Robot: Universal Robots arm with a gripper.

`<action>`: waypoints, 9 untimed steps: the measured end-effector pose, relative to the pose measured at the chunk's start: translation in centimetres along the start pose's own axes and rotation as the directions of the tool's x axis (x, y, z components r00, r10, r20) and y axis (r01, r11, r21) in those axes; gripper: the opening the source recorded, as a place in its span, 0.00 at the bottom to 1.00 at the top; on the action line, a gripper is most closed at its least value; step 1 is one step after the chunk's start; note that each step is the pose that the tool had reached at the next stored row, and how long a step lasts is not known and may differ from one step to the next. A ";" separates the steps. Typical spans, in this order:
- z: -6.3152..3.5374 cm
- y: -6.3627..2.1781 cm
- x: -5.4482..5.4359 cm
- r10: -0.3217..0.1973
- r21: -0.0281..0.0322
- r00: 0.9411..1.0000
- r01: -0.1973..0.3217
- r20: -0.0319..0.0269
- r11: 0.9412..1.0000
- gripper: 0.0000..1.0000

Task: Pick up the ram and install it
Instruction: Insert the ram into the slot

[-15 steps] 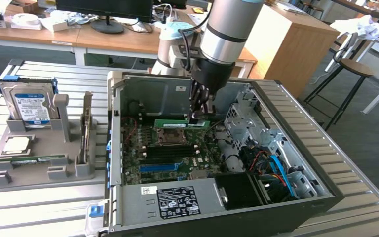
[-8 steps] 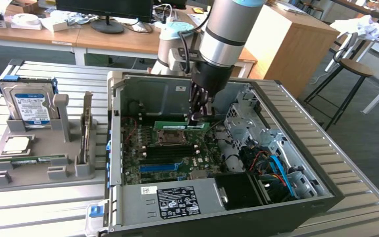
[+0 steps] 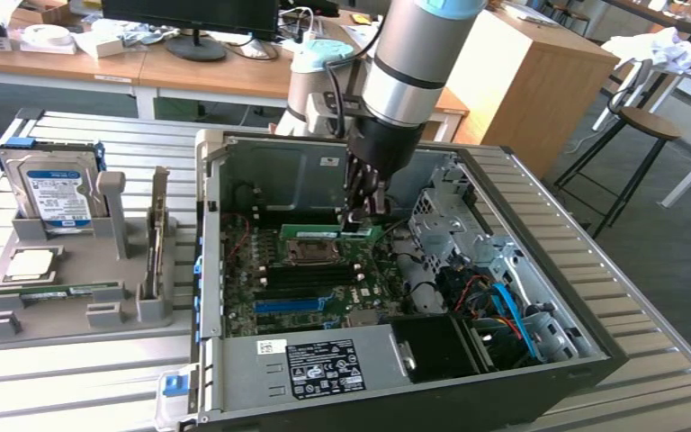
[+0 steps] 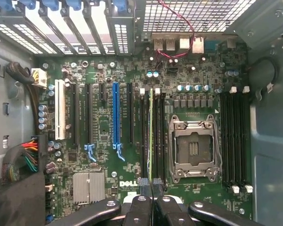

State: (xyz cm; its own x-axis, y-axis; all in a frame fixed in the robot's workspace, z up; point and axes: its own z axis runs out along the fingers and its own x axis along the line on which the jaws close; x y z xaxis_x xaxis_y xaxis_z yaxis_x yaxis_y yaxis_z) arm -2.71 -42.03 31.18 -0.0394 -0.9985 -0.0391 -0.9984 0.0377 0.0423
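The ram [image 3: 321,232] is a thin green stick held on edge inside the open computer case [image 3: 586,297], just behind the processor socket [image 3: 312,245]. My gripper [image 3: 362,219] reaches straight down into the case and is shut on it. In the wrist view the ram [image 4: 151,132] appears edge-on as a narrow pale-green line, lined up along the black memory slots [image 4: 145,136] beside the silver processor socket [image 4: 193,148]. My gripper [image 4: 152,186] pinches the ram's upper edge between its dark fingers [image 4: 142,207]. Whether the ram sits in a slot or hovers just over it, I cannot tell.
A grey holder [image 3: 69,315] at the exterior view's left carries a hard drive [image 3: 58,193], a square silver chip [image 3: 33,264], a flat green stick [image 3: 69,290] and an upright card [image 3: 157,234]. Case walls, drive cage [image 3: 453,216] and cables [image 3: 502,306] surround the gripper.
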 end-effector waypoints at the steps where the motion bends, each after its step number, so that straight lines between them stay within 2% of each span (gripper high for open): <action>1: 0.03 0.00 0.0 0.000 0.000 1.000 0.000 0.000 1.000 0.11; 9: 0.08 0.02 -0.1 0.000 0.000 1.000 0.000 0.000 1.000 0.11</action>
State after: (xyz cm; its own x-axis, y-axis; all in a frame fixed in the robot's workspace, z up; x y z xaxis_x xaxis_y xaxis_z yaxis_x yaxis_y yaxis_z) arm -2.73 -41.93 31.11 -0.0396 -0.9984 -0.0392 -0.9984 0.0379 0.0423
